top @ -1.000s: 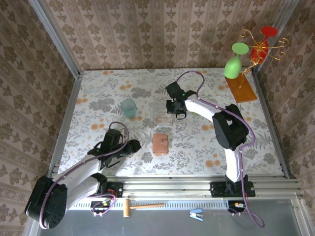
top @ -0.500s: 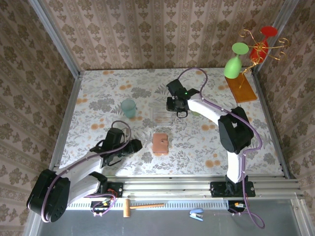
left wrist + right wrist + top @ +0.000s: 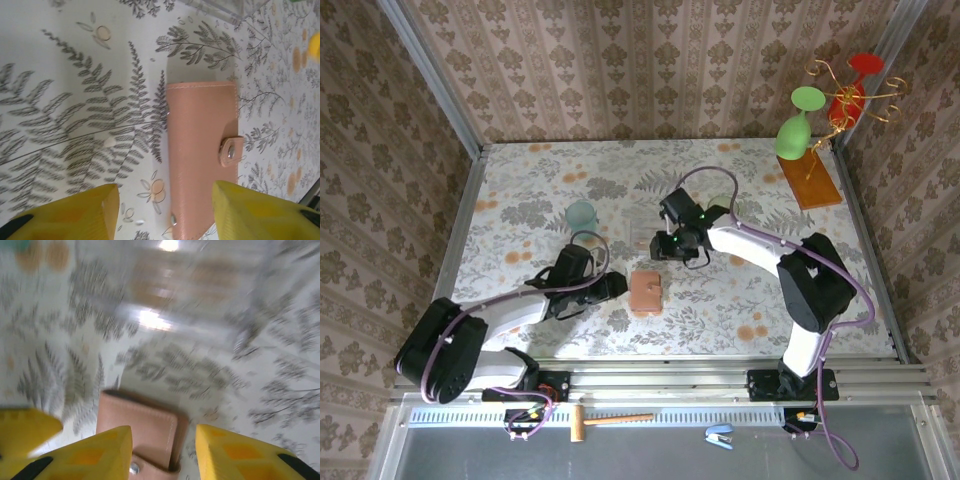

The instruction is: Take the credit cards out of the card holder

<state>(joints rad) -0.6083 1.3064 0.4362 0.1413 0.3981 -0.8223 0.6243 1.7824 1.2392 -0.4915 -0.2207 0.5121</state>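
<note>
The card holder (image 3: pixel 646 290) is a tan leather wallet lying closed and flat on the floral table, its snap strap (image 3: pixel 230 151) fastened. The credit cards are hidden. My left gripper (image 3: pixel 612 288) sits low just left of the wallet, open, and in the left wrist view the card holder (image 3: pixel 202 150) lies ahead of the left gripper (image 3: pixel 165 212), with nothing between the yellow fingers (image 3: pixel 75 215). My right gripper (image 3: pixel 678 252) hangs open just behind the wallet; the right wrist view is blurred, with the card holder (image 3: pixel 142 427) below the right gripper (image 3: pixel 162 452).
A small clear plastic box (image 3: pixel 648 236) stands just behind the wallet, partly under the right arm. A teal cup (image 3: pixel 581 214) stands at back left. A green glass (image 3: pixel 798 125) and a red one (image 3: pixel 850 95) hang on a rack with a wooden base (image 3: pixel 810 180) at back right.
The right gripper has come from over the clear box toward the wallet, opening on the way. The left arm has stretched right, bringing its gripper up to the wallet's left edge.
</note>
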